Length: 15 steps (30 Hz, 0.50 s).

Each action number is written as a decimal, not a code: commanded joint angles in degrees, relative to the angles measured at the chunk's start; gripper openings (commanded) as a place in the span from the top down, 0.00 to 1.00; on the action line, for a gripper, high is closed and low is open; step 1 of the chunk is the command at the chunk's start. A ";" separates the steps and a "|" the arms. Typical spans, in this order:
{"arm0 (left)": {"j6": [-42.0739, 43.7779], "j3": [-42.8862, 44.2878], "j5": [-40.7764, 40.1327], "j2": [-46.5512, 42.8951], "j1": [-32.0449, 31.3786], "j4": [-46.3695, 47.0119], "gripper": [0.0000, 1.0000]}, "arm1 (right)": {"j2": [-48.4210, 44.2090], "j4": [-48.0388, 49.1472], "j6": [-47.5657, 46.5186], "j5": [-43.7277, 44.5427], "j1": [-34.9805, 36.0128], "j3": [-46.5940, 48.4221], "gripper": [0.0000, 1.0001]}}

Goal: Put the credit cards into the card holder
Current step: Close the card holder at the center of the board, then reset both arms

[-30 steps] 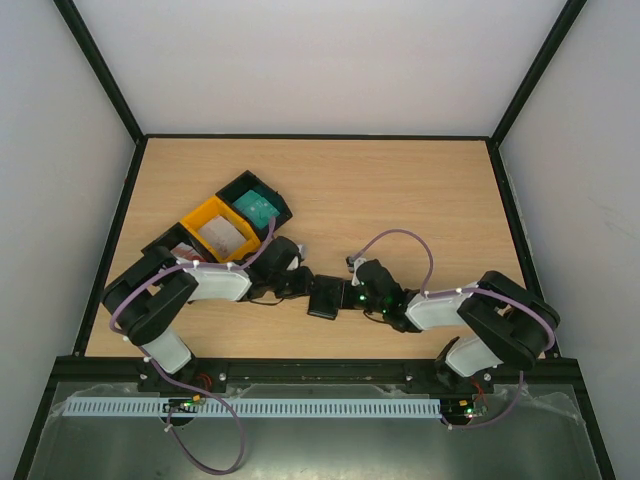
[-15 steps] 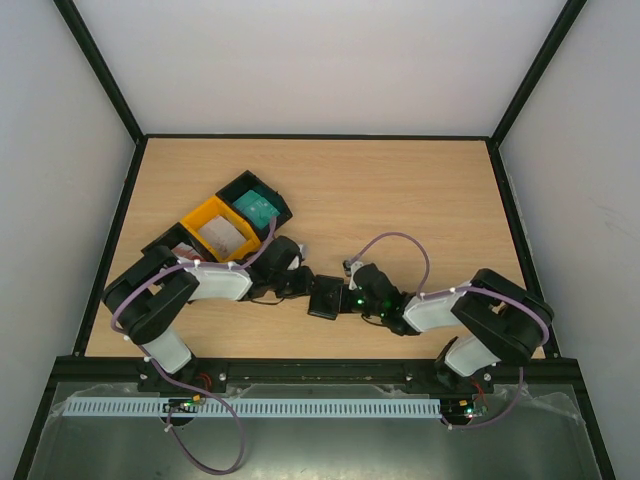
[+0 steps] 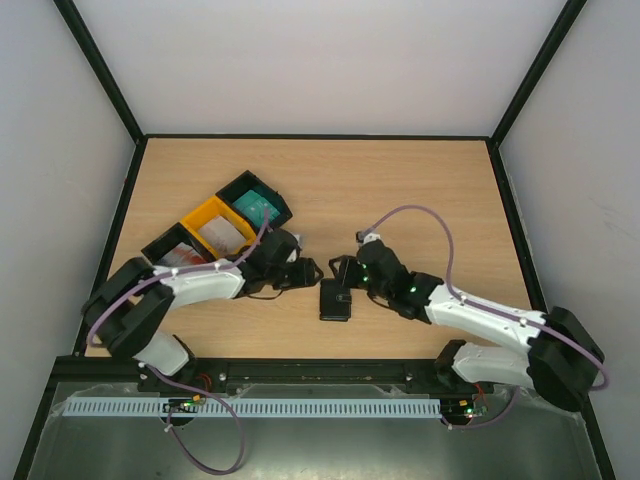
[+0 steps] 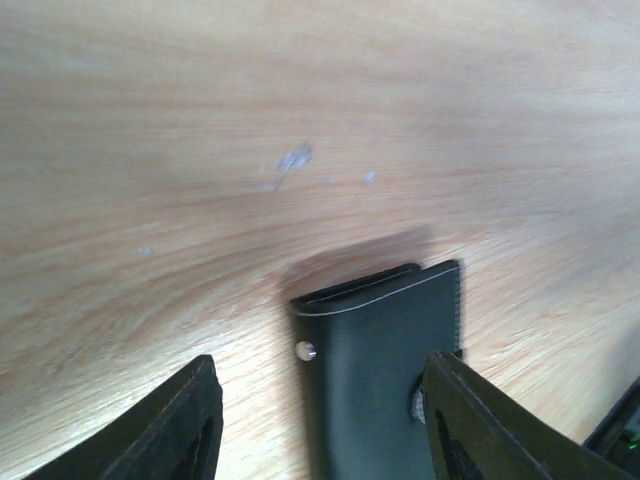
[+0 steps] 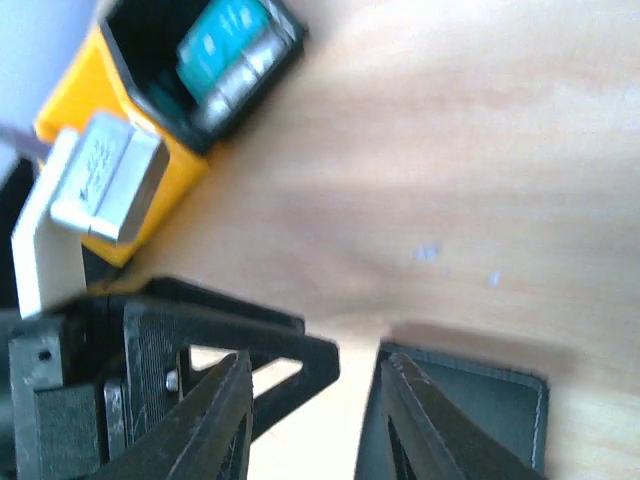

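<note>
Left gripper is hanging jaws apart with the card holder lying unclamped between them, right gripper is gaping empty beside it, teal card beyond showing unreadable blurred print.

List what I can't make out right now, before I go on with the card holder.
- card holder: contents too small to tell in the top view; both wrist views cut it off at the bottom edge.
- nearest black tray: top view, the left arm covers its near part.
- yellow tray: right wrist view, a white block in front hides its inside.
</note>
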 commanded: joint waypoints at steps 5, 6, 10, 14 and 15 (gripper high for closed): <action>5.81 2.31 -11.36 -17.63 1.64 -8.81 0.28 | -9.60 -26.31 -5.47 27.13 -0.62 10.92 0.53; 7.13 2.33 -12.73 -20.49 1.68 -9.82 0.25 | -11.06 -27.96 -6.34 29.07 -0.65 11.87 0.52; 11.49 2.97 -19.81 -32.16 1.76 -14.71 0.14 | -16.74 -34.49 -8.61 35.44 -0.64 16.05 0.48; 14.15 5.42 -28.63 -44.09 1.77 -21.30 0.01 | -23.86 -39.46 -10.35 40.41 -0.65 19.36 0.33; 14.39 6.19 -31.36 -46.38 1.77 -23.69 0.00 | -25.47 -40.30 -10.59 41.45 -0.61 20.03 0.30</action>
